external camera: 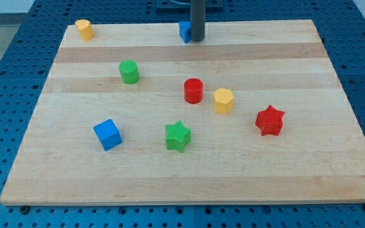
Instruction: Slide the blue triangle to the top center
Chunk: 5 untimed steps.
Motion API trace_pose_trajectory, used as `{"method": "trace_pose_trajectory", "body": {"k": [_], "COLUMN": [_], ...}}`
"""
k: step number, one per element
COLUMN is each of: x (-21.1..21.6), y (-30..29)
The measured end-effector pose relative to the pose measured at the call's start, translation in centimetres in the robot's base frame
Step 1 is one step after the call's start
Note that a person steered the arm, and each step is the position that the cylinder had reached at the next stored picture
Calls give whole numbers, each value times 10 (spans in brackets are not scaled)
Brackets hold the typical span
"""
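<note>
partly hidden, the blue triangle [184, 30] seems to touch my tip [197, 40]; no jaws visible.

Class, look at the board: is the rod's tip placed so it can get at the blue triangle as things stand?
Probably yes: my tip already sits against the right side of the blue triangle at the board's top centre, with no other block between them.

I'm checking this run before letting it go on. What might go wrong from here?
1. The blue triangle sits near the board's top edge; a push toward the view's top may slide it off.
2. My tip is at its right side, hiding part of it, so contact is hard to judge.
</note>
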<state>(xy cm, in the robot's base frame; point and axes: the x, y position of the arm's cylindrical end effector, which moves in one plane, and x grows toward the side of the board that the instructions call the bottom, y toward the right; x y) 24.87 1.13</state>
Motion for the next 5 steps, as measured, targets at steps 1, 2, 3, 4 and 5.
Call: {"method": "trace_pose_trajectory", "body": {"k": [1, 2, 3, 4, 5], "x": [4, 10, 10, 10, 9], "y": [-7, -18, -36, -57, -67]}}
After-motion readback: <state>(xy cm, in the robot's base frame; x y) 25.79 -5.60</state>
